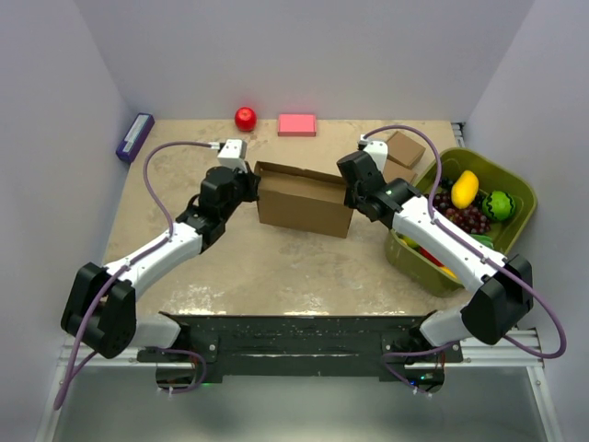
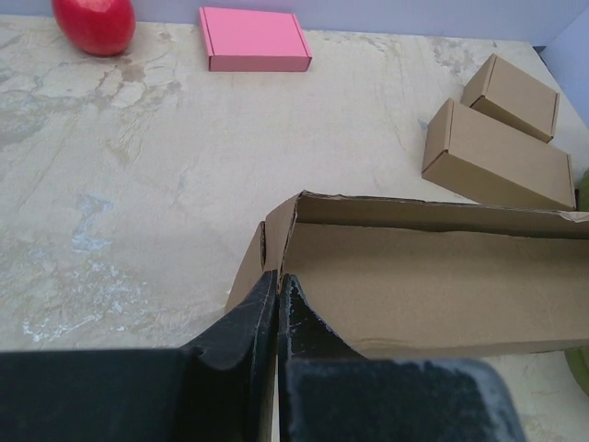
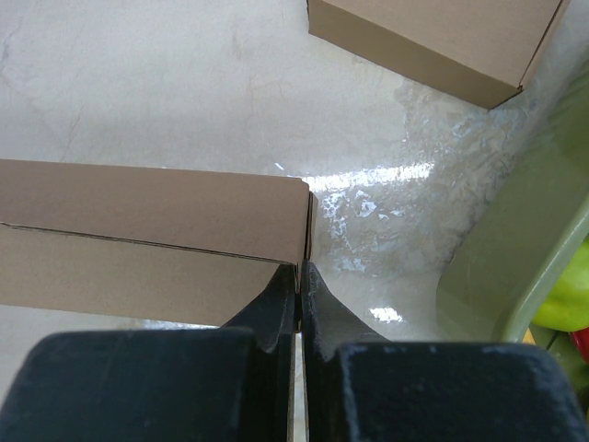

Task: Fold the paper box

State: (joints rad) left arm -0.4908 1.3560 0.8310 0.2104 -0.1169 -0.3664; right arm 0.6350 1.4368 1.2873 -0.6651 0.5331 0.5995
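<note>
The paper box [image 1: 304,201] is plain brown cardboard, standing as an open-topped rectangular shell in the middle of the table, held between both arms. My left gripper [image 1: 250,187] is shut on its left end wall; in the left wrist view the fingertips [image 2: 267,293] pinch that wall [image 2: 276,235] and the box's open inside [image 2: 433,285] shows. My right gripper [image 1: 352,195] is shut on the right end; in the right wrist view the closed fingers [image 3: 283,295] clamp the edge of the box [image 3: 156,226].
Two small closed brown boxes [image 1: 402,150] lie at the back right, also in the left wrist view [image 2: 497,157]. A green basket [image 1: 515,189] of fruit stands at the right. A red apple [image 1: 245,118], a pink box [image 1: 296,124] and a purple item [image 1: 134,135] lie along the back.
</note>
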